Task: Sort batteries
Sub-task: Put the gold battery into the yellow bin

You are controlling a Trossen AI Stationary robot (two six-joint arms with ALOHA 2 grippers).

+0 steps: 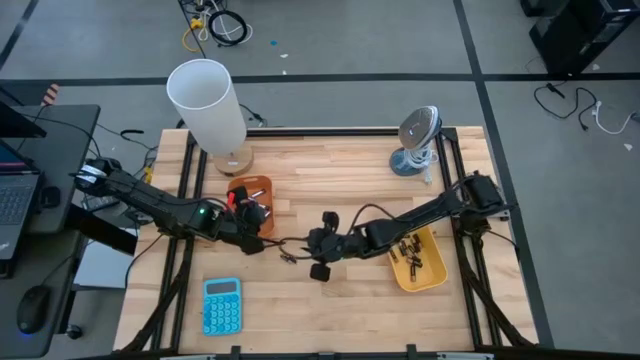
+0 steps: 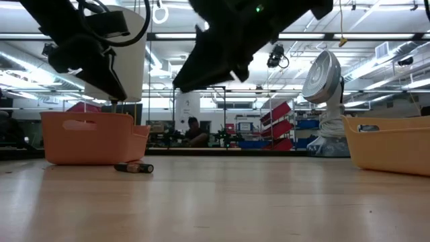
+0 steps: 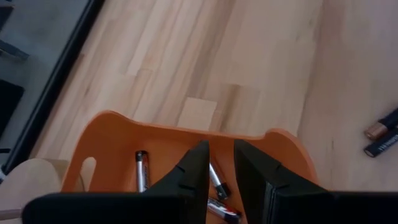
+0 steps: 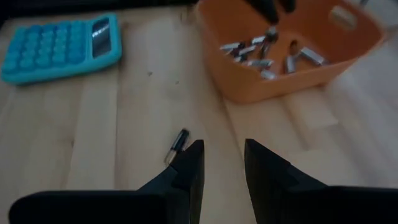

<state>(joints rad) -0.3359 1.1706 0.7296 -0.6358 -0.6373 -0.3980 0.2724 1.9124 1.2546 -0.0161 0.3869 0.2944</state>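
Several silvery batteries lie in the orange tray, and dark batteries lie in the yellow tray. My left gripper hangs over the orange tray, its fingers a little apart with only the tray's contents showing through the gap. Two dark batteries lie loose on the table between the trays. My right gripper is partly open and well above the table, over one loose battery and not touching it.
A blue calculator lies near the front edge. A white cylinder on a wooden base stands at the back left and a small fan at the back right. Bare wood lies between the trays.
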